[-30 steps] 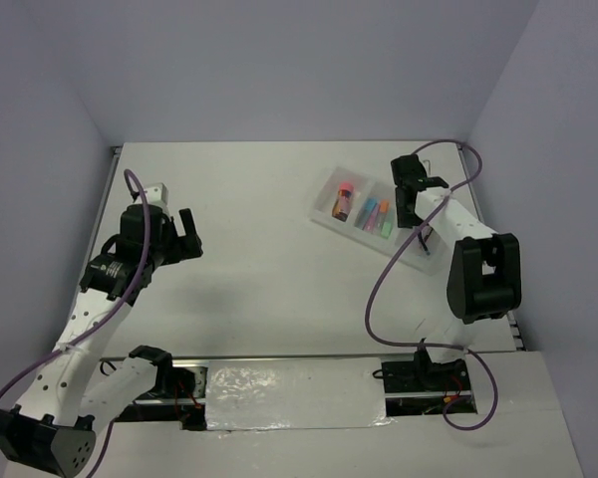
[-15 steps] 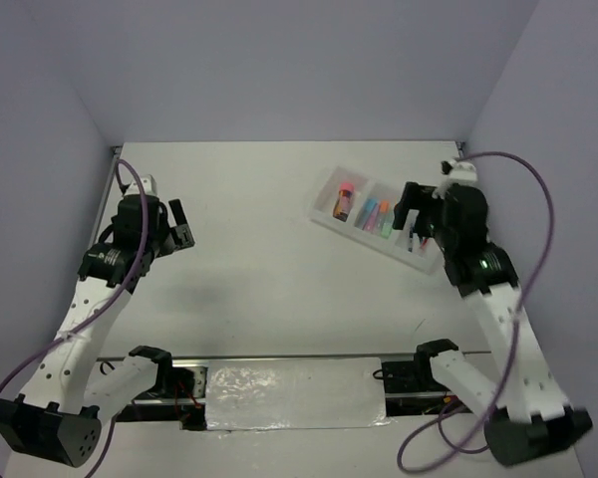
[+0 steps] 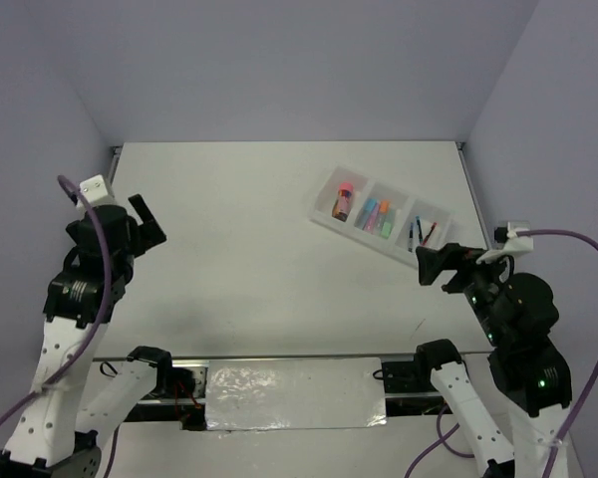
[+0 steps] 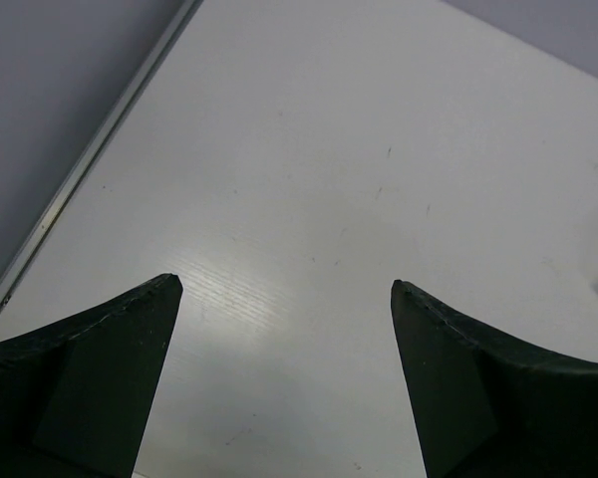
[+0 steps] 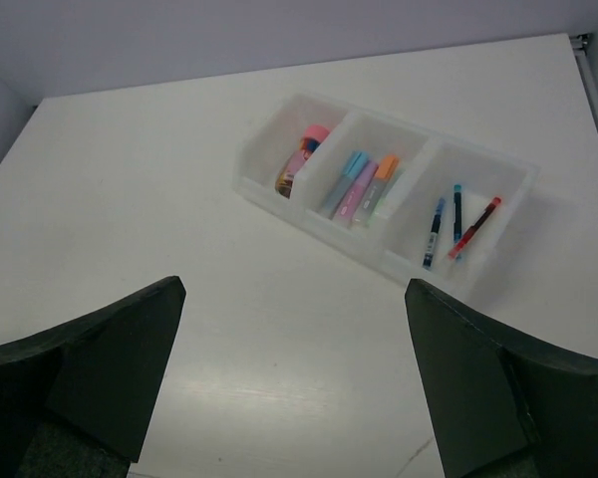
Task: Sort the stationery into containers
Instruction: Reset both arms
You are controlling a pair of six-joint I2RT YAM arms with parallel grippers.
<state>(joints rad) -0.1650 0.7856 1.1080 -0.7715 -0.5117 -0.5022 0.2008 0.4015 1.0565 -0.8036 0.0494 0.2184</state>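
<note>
From above, the white three-compartment tray (image 3: 357,233) is lying slantwise near the far right corner of the counter (image 3: 249,239). A brown cylinder with pink cap (image 3: 343,199) is sitting in its left end compartment. Stubby markers (image 3: 376,214) are lying in the middle one and thin pens (image 3: 422,233) in the right one. The left gripper (image 3: 148,221) is hanging by the left edge, and the right gripper (image 3: 426,267) near the tray's right end.

In the left wrist view, the left fingers (image 4: 90,388) are standing wide apart over white counter close to its left edge.

In the right wrist view, the right fingers (image 5: 90,368) are spreading wide, well short of the tray. The light-blue marker (image 5: 347,177), purple marker (image 5: 359,191) and orange marker (image 5: 383,175) are lying side by side. The dark-blue pen (image 5: 434,231) and red pen (image 5: 475,227) are sharing the end compartment.
</note>
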